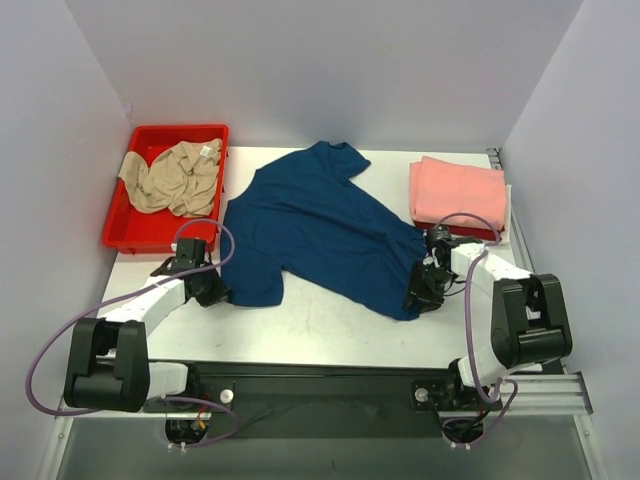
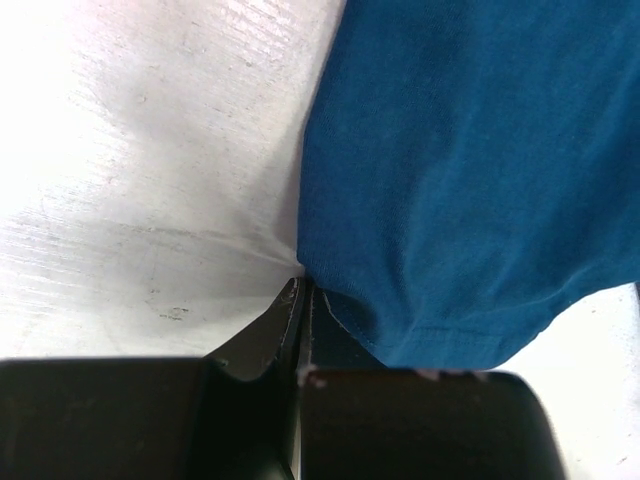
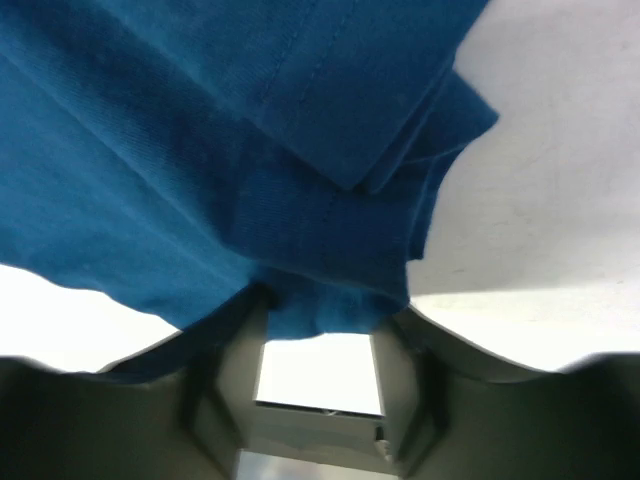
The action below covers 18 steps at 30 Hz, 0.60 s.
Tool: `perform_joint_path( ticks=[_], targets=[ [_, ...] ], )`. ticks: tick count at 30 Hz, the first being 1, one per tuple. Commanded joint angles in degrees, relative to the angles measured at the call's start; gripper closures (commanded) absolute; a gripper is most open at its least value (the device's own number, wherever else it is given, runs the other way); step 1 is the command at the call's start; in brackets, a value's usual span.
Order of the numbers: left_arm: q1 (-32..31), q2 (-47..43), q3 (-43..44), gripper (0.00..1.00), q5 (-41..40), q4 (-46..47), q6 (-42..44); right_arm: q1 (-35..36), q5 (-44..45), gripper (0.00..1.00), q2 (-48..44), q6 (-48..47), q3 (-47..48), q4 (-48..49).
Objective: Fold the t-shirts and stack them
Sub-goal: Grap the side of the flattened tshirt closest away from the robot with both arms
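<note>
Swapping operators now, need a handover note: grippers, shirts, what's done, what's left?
Left gripper: shut at the near-left hem of the navy tee, which looks pinched.
Right gripper: open, with the tee's near-right corner hanging between its fingers.
Beige tee: crumpled in the red bin.
Pink tee: folded, far right.
Done: pink tee folded.
Left: fold and stack the navy tee, then the beige one.

Black-and-white arms (image 1: 150,300), purple cables (image 1: 30,375)
</note>
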Motion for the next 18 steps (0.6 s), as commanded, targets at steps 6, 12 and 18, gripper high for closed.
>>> perform_joint_path(
  ticks=[6,12,18],
  targets=[
    [1.9,1.5,-0.7,1.00,-1.8,-2.1,0.9,0.1,-5.1,1.00,-6.0,-3.0,9.0,-18.2],
    [3.1,1.0,-1.2,1.00,-1.5,-2.4,1.3,-3.4,-1.0,0.56,-8.7,-5.1,16.3,-26.8],
    [3.2,0.7,-1.8,1.00,-1.1,-2.1,1.1,-4.3,-1.5,0.29,-5.5,-5.7,14.8,-25.9]
  ],
)
